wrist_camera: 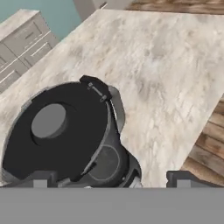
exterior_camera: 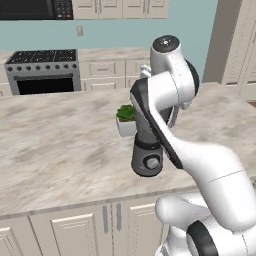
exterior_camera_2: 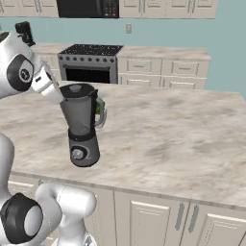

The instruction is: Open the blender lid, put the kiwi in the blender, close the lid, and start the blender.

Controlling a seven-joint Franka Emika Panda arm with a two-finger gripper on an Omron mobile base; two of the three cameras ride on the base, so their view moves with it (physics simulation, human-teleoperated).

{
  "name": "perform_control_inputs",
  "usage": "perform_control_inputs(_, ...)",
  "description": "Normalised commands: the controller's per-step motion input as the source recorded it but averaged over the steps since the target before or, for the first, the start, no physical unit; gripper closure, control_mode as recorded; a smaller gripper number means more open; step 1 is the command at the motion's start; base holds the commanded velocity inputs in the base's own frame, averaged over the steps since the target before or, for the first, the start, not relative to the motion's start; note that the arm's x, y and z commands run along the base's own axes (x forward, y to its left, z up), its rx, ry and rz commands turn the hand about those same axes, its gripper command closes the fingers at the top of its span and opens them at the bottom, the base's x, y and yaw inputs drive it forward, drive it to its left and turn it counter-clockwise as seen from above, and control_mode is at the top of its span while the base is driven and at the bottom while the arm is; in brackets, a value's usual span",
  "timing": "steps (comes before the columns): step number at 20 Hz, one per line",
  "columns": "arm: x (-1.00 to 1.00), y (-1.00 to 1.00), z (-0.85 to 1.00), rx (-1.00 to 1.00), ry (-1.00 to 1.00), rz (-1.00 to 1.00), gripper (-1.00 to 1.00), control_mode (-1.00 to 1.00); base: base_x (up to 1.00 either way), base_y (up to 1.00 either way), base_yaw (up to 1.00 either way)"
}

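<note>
My claw hangs wide open above the blender near the counter's front edge. The blender lid looks light, rigid, slick; I'd pinch its 1 central knob.

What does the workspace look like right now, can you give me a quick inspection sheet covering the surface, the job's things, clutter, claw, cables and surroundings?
Surface: marbled beige counter, bare around the blender.
Job's things: blender upright near the counter's front edge, dial facing the robot; lid seated on the jar, grey knob at its centre; kiwi not seen.
Clutter: green plant in a white pot just behind the blender.
Claw: claw open, hovering above the blender, holding nothing.
Cables: nothing seen.
Surroundings: stove and cream cabinets along the far teal wall, microwave above the stove, wooden floor past the counter's end.
</note>
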Motion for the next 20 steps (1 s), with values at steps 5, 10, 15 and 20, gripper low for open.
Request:
perform_control_inputs(5,-0.97,-0.03,-0.95,0.0,-0.37,-0.36,-1.0,-1.0,0.0,0.0,0.0)
perform_control_inputs(10,-0.31,0.0,-0.75,0.0,-0.19,-0.49,-1.0,-1.0,0.0,0.0,0.0)
perform_control_inputs(15,0.0,0.0,-0.54,0.0,-0.12,-0.44,-1.0,-1.0,0.0,0.0,0.0)
perform_control_inputs(20,0.08,0.34,-0.63,0.0,-0.04,-0.25,-1.0,-1.0,0.0,0.0,0.0)
